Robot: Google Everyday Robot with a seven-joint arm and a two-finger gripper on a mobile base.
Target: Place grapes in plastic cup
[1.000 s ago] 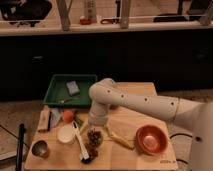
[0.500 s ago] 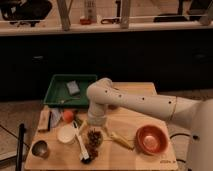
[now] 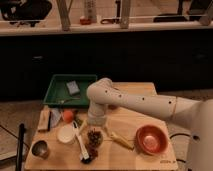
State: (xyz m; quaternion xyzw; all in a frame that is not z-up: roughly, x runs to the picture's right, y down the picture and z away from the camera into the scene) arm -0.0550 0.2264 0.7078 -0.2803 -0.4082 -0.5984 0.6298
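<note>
The grapes (image 3: 94,138), a small dark purple-red bunch, lie on the wooden table (image 3: 125,117) near its front middle. My gripper (image 3: 94,129) points straight down from the white arm (image 3: 135,102) and sits directly over the grapes, well above their top. A white, pale round plastic cup (image 3: 66,134) stands just left of the grapes, a hand's width from the gripper.
A brush with a white handle (image 3: 80,141) and black head lies between cup and grapes. A banana (image 3: 121,141) and an orange bowl (image 3: 151,139) lie to the right. A metal cup (image 3: 39,148), an orange fruit (image 3: 68,115) and a green tray (image 3: 62,95) holding a sponge (image 3: 73,87) are on the left.
The arm has stayed still and kept the gripper above the grapes. The grapes and the other things have not moved.
</note>
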